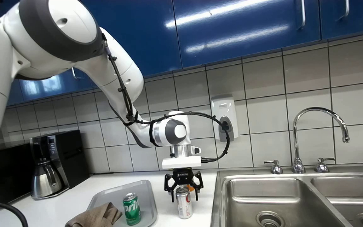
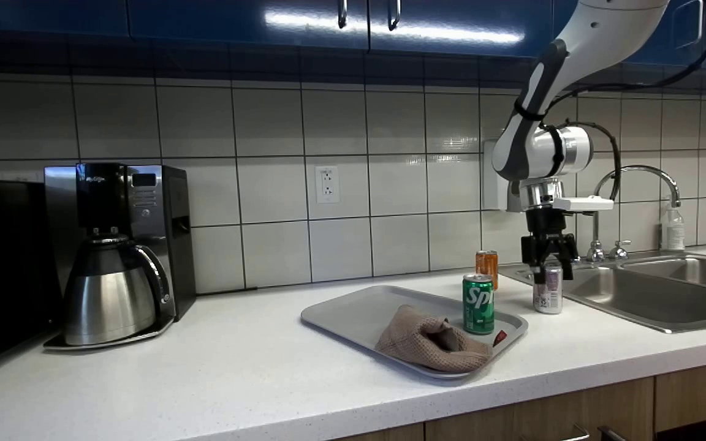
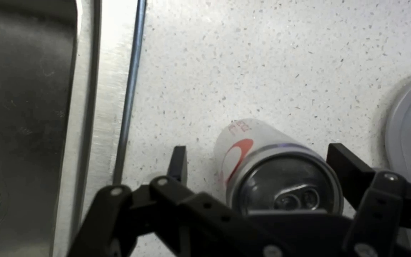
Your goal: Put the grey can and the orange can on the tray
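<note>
Got the grey can (image 3: 277, 171) straddled, just not centred

Running this one remotely, so I'm going off three feeds. The gripper (image 1: 184, 198) is spread apart with nothing clamped, and the grey can stands upright on the counter (image 3: 205, 71) right between its fingers (image 3: 178, 162), long axis vertical. In both exterior views they flank only its upper part. In the wrist view the can sits low and right of centre in the frame.

Here's what matters: the left-of-frame finger has a clear strip of counter between it and the can, while the right-of-frame one is just beside the lid's edge. Can't tell whether those two touch. So I'd ease slightly toward the right of the wrist frame before closing, maybe drop a bit too. Squeeze from here and I think one side shoves the can sideways first.

The orange can (image 2: 486, 269) is another job: right of centre in an exterior view, standing on the counter past the far edge of the tray (image 2: 353, 318), partly hidden behind the green can (image 2: 478, 306). The tray, lower middle there, has that green can and a brown cloth (image 2: 426, 343) on it. Neither of my two targets is on it yet.
</note>
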You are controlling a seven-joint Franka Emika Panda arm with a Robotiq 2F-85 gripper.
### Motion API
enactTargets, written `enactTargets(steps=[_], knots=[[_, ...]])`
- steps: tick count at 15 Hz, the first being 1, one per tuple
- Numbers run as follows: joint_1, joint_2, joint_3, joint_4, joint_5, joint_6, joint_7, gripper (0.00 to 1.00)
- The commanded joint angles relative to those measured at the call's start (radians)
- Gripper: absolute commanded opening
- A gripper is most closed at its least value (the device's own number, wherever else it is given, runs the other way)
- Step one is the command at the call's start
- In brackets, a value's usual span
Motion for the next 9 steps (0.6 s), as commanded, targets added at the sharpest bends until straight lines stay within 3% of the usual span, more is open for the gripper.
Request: enactTargets(steps=[1,9], knots=[[-0.021,-0.016,0.019,-0.012,-0.034,0.003,0.030,1.00],[-0.023,-0.015,0.022,-0.012,-0.032,-0.006,0.023,1.00]])
